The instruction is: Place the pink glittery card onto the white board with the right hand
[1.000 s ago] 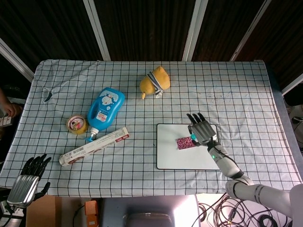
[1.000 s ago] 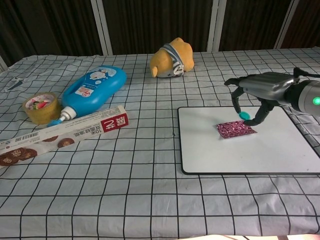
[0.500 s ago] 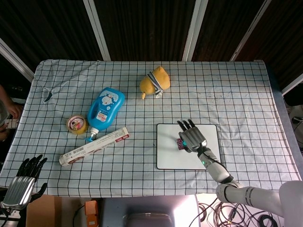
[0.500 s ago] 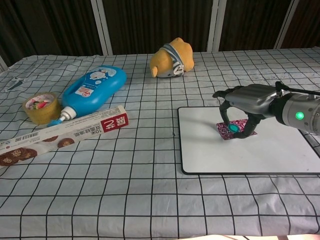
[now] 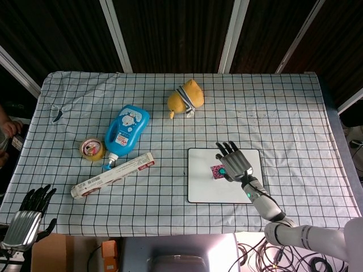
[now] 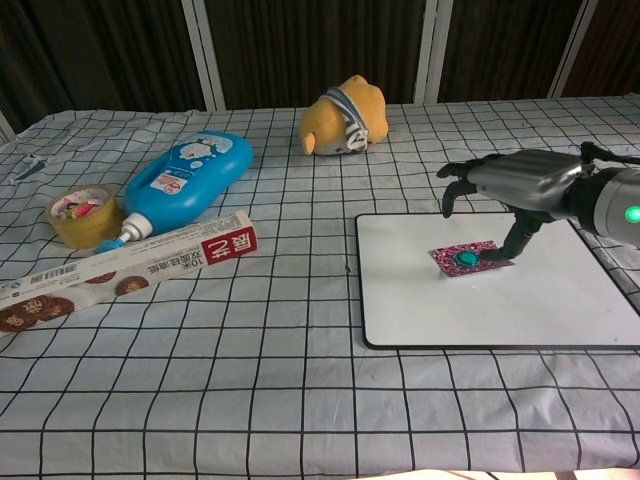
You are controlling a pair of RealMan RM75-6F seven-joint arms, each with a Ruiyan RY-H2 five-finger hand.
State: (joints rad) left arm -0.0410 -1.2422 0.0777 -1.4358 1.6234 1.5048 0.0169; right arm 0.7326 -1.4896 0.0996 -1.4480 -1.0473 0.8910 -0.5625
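Note:
The pink glittery card (image 6: 452, 254) lies flat on the white board (image 6: 480, 312), in its upper middle part. My right hand (image 6: 522, 180) hovers over the card with its fingers spread and raised, and the thumb tip touches a teal disc on the card's top. In the head view the right hand (image 5: 233, 162) covers the right part of the card (image 5: 214, 170), which lies on the board (image 5: 209, 190). My left hand (image 5: 25, 218) hangs off the table's near left corner, holding nothing, fingers apart.
A yellow plush toy (image 6: 345, 118) lies behind the board. To the left are a blue bottle (image 6: 185, 180), a long snack box (image 6: 130, 268) and a roll of tape (image 6: 82, 215). The checked cloth (image 6: 300, 400) covers the table.
My right hand's fingers, bent down around the teal disc half a second ago, have lifted and spread. The disc lies on the card, which remains on the board.

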